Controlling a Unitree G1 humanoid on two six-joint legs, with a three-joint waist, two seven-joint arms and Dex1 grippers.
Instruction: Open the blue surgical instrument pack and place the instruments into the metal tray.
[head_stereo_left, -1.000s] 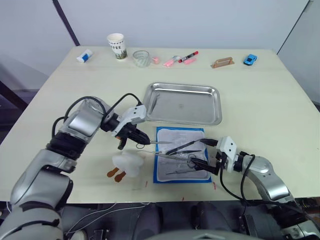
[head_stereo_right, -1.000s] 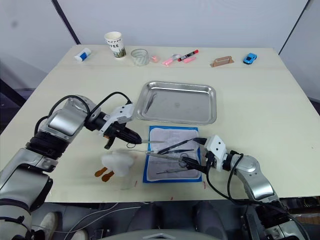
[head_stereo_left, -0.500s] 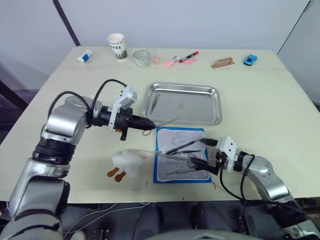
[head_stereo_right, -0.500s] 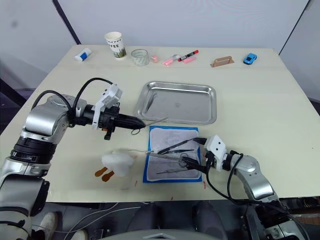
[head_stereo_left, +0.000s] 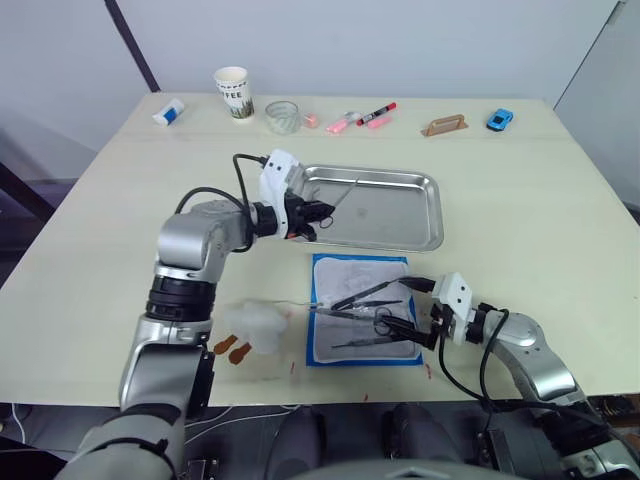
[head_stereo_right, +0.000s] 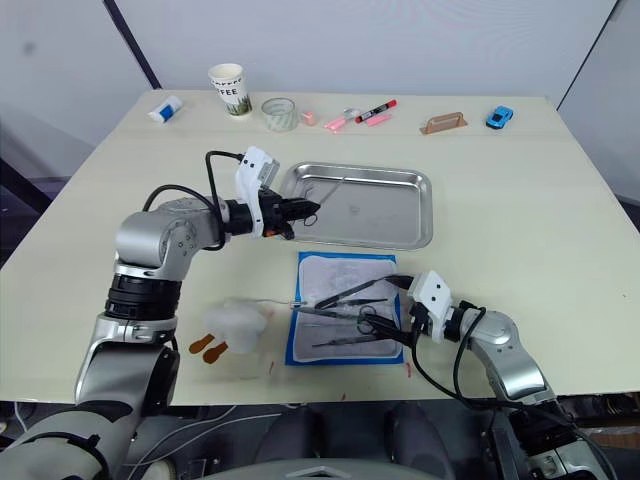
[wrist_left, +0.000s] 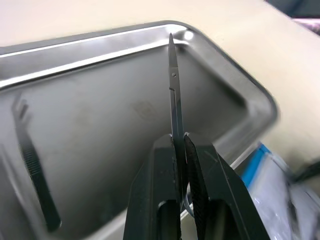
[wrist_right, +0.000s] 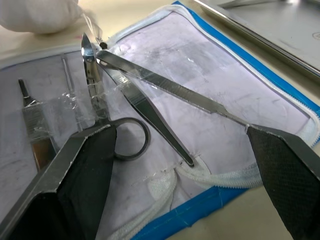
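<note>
Steel scissors (wrist_left: 173, 95), slim, stiff and likely slippery, sit pinched by the handles in the left gripper (wrist_left: 179, 150) above the metal tray (wrist_left: 90, 60); right gripper (wrist_right: 175, 150) gapes over the blue surgical instrument pack (head_stereo_left: 362, 272).

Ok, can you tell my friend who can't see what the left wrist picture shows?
The left gripper pinches slim scissors, pointing them over the shiny metal tray. One dark tool already lies in it.

Along the desk's (head_stereo_left: 120, 200) far edge we see a paper cup (head_stereo_left: 233, 92), glass jar (head_stereo_left: 282, 116), marker pen (head_stereo_left: 377, 113) and blue toy car (head_stereo_left: 500, 119).
</note>
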